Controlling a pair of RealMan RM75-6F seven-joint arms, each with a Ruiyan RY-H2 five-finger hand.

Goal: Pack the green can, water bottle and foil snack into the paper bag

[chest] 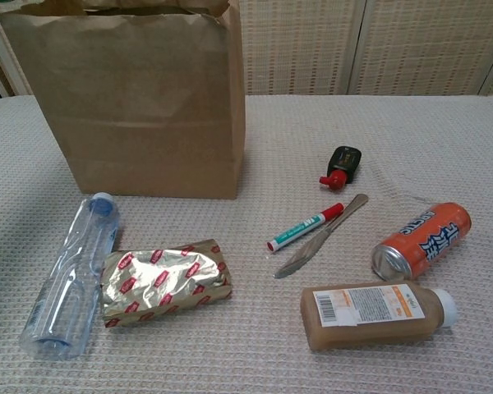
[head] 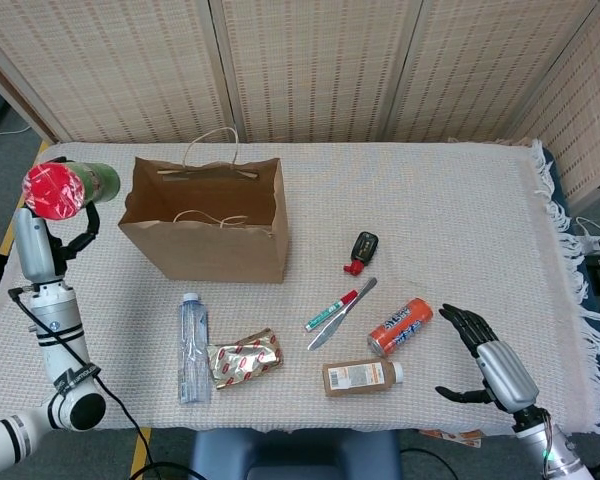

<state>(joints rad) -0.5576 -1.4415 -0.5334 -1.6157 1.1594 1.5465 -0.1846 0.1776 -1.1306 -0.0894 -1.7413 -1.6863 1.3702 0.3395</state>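
My left hand (head: 40,236) holds the green can (head: 92,179) in the air, lying sideways with its red end (head: 52,190) toward the camera, just left of the open paper bag (head: 205,236) (chest: 140,107) at about rim height. The chest view shows neither that hand nor the can. The clear water bottle (head: 192,346) (chest: 69,276) lies in front of the bag, and the foil snack (head: 245,358) (chest: 164,279) lies against its right side. My right hand (head: 488,360) hovers open at the table's front right, holding nothing.
An orange can (head: 400,326) (chest: 421,240), a brown bottle (head: 360,377) (chest: 374,314), a marker (head: 330,311) (chest: 306,226), a knife (head: 342,313) (chest: 319,238) and a black-and-red item (head: 362,250) (chest: 340,166) lie right of the bag. A folding screen stands behind the table.
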